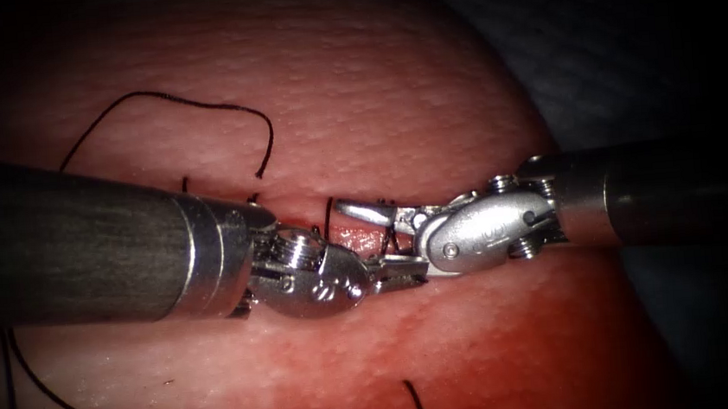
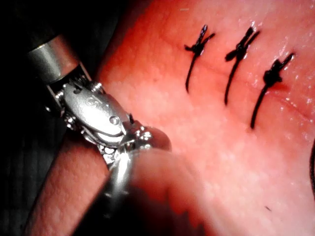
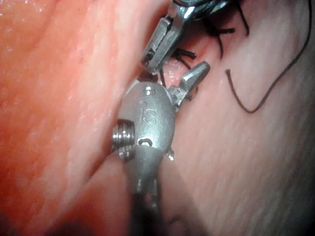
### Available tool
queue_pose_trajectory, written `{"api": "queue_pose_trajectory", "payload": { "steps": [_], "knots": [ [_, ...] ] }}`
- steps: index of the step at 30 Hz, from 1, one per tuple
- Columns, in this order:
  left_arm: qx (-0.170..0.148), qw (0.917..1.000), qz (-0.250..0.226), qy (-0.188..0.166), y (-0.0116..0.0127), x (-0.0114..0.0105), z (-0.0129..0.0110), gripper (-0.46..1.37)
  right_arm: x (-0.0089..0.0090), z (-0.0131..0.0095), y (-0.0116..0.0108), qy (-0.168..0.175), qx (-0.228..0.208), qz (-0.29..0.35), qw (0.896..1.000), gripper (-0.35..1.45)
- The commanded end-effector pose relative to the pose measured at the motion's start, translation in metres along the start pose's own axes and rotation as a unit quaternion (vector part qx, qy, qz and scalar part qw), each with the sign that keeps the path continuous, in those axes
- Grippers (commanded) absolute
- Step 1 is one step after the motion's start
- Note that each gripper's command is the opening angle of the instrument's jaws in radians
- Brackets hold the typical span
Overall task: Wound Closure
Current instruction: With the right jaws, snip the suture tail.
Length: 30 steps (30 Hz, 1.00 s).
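Over the cut (image 1: 357, 231) in the tissue (image 1: 372, 82) the two tools meet tip to tip. In the endoscope view the right tool (image 1: 380, 238) has its jaws spread apart, one blade lying over the cut and the other lower down, just beside the left tool (image 1: 400, 273). The left tool's jaws look pressed together, with a short dark strand of thread (image 1: 391, 239) rising between the two tips; whether the left tool grips that strand cannot be told, and no needle can be made out in either tool. The right wrist view looks closely at the right tool (image 3: 174, 59) and confirms its jaws are parted, straddling dark thread ends (image 3: 189, 53) in the moist cut, with a loose curl of thread (image 3: 266, 96) lying on the tissue beside it. The endoscope view shows a long loose thread (image 1: 191, 105) arcing over the tissue beyond the cut. The left wrist view adds three knotted stitches (image 2: 238, 59) in a row across a closed stretch of the cut.
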Motion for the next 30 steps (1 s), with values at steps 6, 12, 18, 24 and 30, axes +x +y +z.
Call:
{"api": "queue_pose_trajectory", "payload": {
  "steps": [6,12,18,24,30],
  "knots": [
    [-0.002,1.0,0.0,0.0,0.0001,0.0,0.0,-0.35,0.0,0.0001,0.0,0.0,-0.001,0.0,1.0,1.14],
    [-0.001,1.0,0.0,0.0,0.0001,0.0002,0.0002,-0.35,0.0001,0.0006,-0.0003,0.001,-0.005,0.003,1.0,1.12],
    [-0.002,1.0,0.001,0.001,0.0002,0.0003,0.0002,-0.35,0.0001,0.001,-0.0004,0.0,-0.003,0.02,1.0,1.01],
    [-0.001,1.0,0.001,0.001,0.0002,0.0003,0.0002,-0.35,0.0001,0.0008,-0.0008,0.01,0.006,0.037,0.999,-0.35],
    [-0.001,1.0,0.002,0.001,0.0004,0.0003,0.0003,-0.35,-0.0001,0.0006,-0.0005,-0.006,-0.002,0.052,0.999,-0.35]
  ]
}}
